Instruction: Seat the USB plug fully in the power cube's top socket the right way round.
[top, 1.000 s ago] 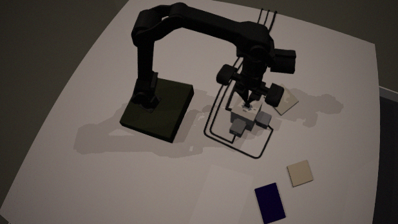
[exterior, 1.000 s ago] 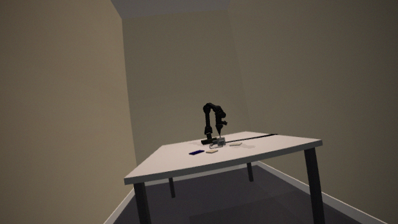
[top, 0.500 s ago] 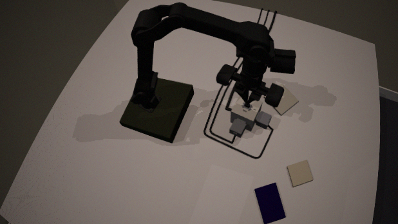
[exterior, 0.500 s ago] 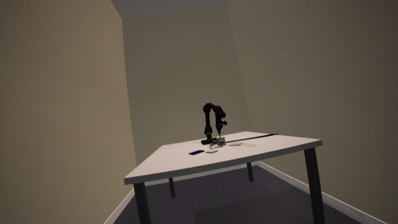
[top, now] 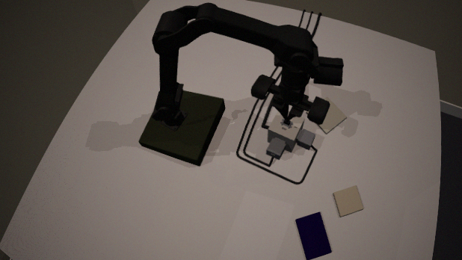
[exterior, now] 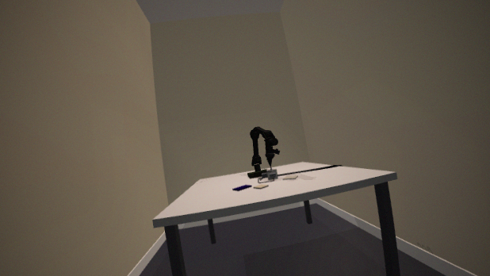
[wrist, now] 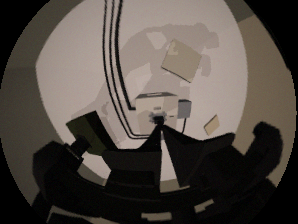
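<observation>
The power cube (top: 295,131) (wrist: 145,106) (exterior: 273,174) is a pale box with a socket in its top. My gripper (top: 287,119) (wrist: 160,127) (exterior: 271,166) points down over it, its fingertips nearly together just above the top face. It is shut on the USB plug (top: 286,122) (wrist: 159,120), a small dark piece with a lighter grey patch around it at the socket. The fingers cover most of the plug, so how deep it sits and which way round it is cannot be told.
Grey blocks (top: 276,148) (top: 306,139) (wrist: 184,108) stick out of the cube's sides, with black cables (top: 270,171) looping around. A tan tile (top: 334,119) (wrist: 182,61) lies behind; another tan tile (top: 348,201) (wrist: 212,125) and a dark blue slab (top: 313,236) (exterior: 242,187) lie farther off. The arm's green base (top: 205,131) is left.
</observation>
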Robot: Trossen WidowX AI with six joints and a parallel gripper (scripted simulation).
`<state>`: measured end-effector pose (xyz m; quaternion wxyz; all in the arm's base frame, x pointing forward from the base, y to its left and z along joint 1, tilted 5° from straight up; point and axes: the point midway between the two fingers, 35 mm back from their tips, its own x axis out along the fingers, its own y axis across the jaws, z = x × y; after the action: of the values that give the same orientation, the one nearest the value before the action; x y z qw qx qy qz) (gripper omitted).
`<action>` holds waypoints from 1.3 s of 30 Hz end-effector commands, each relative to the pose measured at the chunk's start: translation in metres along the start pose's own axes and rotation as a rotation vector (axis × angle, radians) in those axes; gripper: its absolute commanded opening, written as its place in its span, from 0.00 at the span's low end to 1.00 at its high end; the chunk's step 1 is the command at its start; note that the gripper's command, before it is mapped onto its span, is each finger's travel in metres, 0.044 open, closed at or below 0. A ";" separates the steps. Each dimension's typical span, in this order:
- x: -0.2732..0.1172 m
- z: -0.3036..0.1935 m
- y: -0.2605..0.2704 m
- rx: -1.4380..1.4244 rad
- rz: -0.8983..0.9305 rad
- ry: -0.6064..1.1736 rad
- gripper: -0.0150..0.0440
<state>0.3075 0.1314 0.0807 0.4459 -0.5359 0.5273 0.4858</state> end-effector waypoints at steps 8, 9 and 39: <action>0.002 0.000 0.000 -0.002 0.002 0.003 0.25; 0.002 0.000 0.000 -0.002 0.002 0.003 0.25; -0.005 0.000 0.000 0.000 -0.001 0.000 0.42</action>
<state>0.3071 0.1311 0.0816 0.4450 -0.5358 0.5279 0.4860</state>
